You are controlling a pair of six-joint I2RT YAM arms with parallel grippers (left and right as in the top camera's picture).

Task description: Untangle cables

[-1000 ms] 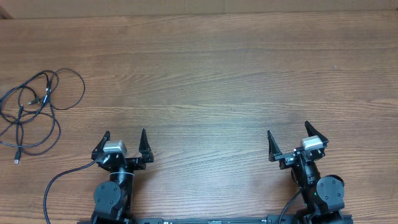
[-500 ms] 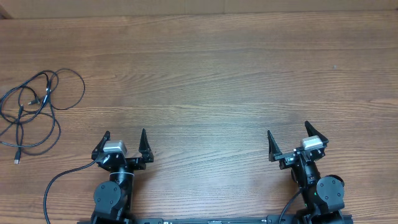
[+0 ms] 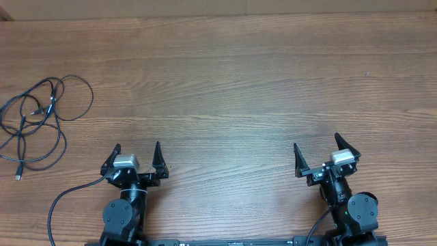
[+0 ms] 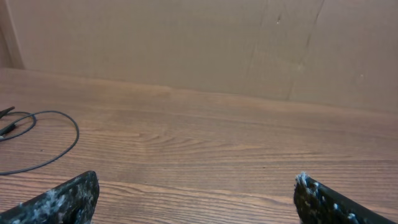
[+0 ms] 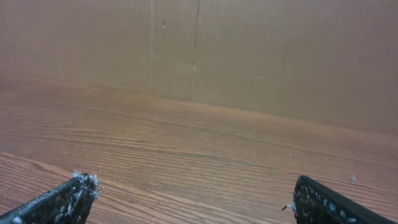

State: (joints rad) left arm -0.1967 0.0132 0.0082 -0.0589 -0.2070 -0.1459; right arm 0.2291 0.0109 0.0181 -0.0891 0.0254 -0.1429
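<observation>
Cables (image 3: 22, 121): loose tangle (thin black cords), lying on table (image 3: 239, 82).
Left gripper (image 3: 137, 145): jaws spread, empty, near cables.
Right gripper (image 3: 315, 141): jaws spread, empty, well apart from cables.

left end effector (image 3: 137, 147): black, two pointed fingers (image 4: 62, 198) flecked white | grey block (image 3: 125, 162) just behind it | right end effector (image 3: 316, 142): alike | black wire (image 3: 58, 201) curving behind left end effector

A wood-grain counter (image 3: 246, 89) fills nearly the whole overhead frame, its grain running left to right. A plain tan panel (image 3: 273, 6) lines the top edge. In both wrist views it stands upright across the upper half, marked by faint vertical seams.
</observation>
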